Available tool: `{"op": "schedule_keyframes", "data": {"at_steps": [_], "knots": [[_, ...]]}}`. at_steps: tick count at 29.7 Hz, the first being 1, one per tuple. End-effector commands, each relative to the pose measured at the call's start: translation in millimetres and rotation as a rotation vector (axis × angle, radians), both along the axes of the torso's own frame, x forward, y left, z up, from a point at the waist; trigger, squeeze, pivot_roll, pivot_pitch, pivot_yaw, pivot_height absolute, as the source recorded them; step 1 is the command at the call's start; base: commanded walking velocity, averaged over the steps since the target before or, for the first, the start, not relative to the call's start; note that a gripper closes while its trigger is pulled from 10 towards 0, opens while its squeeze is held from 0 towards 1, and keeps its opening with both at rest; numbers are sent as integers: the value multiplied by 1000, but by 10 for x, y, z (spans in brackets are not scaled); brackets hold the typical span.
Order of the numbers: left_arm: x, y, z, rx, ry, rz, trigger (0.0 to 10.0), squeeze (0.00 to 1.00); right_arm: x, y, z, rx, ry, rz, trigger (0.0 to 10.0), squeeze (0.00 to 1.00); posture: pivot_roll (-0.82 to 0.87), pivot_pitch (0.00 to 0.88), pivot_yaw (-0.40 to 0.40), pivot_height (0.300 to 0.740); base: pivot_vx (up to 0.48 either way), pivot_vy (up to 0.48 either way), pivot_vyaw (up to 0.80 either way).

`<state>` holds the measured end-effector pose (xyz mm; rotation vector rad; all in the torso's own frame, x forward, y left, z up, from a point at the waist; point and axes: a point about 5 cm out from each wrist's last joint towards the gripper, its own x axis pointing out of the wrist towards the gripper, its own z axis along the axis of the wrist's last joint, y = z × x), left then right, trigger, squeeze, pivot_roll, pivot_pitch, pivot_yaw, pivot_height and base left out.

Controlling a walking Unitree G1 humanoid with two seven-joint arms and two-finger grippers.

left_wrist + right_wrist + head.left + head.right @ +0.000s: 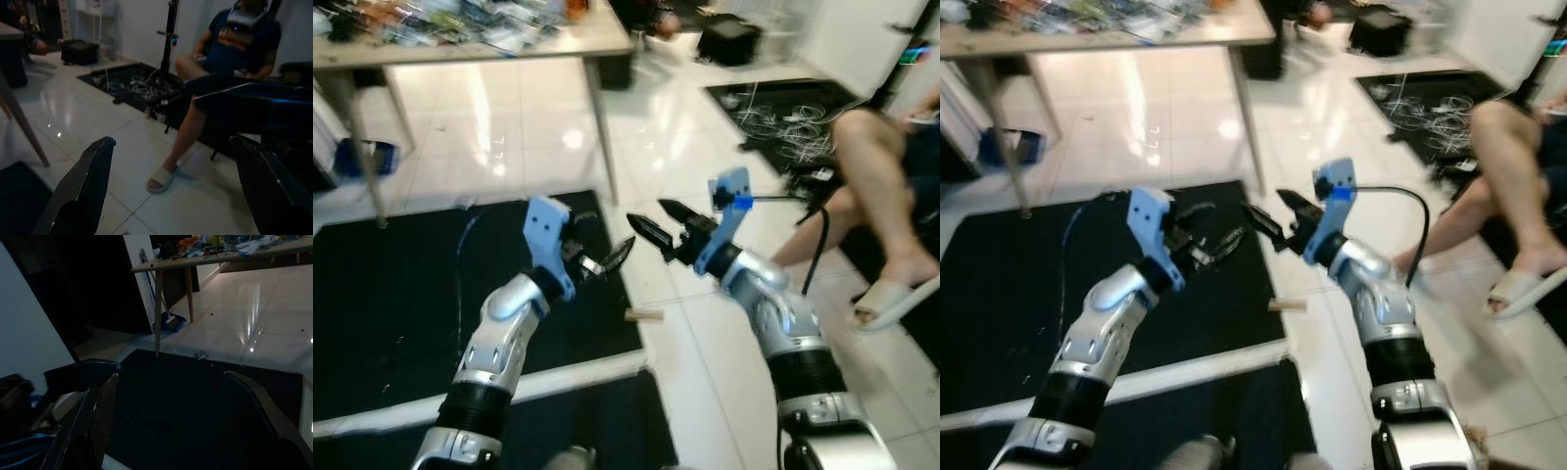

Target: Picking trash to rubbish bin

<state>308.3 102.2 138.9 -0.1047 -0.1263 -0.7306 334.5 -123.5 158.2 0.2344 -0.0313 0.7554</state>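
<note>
Your right gripper [651, 221] hangs above the white floor tiles [705, 352] with its fingers spread and empty, and your left gripper [612, 258] — also released, holding nothing — is over the edge of the black mat [401, 323]. The trash, a small tan piece [643, 315], lies on the tiles just beside the mat, below both grippers. A seated person [871, 186] is at your right — no readable writing anywhere.

The glossy white tile floor [705, 362] carries a black mat [382, 313] at nine o'clock, a small wooden piece [643, 315] at centre, and tangled white cables [783, 127] at two o'clock.
</note>
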Motion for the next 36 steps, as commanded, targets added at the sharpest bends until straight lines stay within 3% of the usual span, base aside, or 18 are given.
{"op": "schedule_keyframes", "data": {"at_steps": [1, 10, 36], "knots": [[-4, 30, -42, 7, 17, 9, 10000, 0, -6, 19, -8, -1, 2, 4, 10000, 0, -35, 0, -39, 740, 0, 0, 781], [4, 29, -50, 16, 21, 8, 10000, 0, 3, 3, -9, 27, 9, -14, 10000, 0, -35, 0, -40, 740, 0, 0, 743], [8, 4, -54, 25, 19, -19, 10000, 0, 26, -23, -9, 59, 30, -51, 10000, 0, -41, 0, -38, 740, 341, 0, 0]]}}
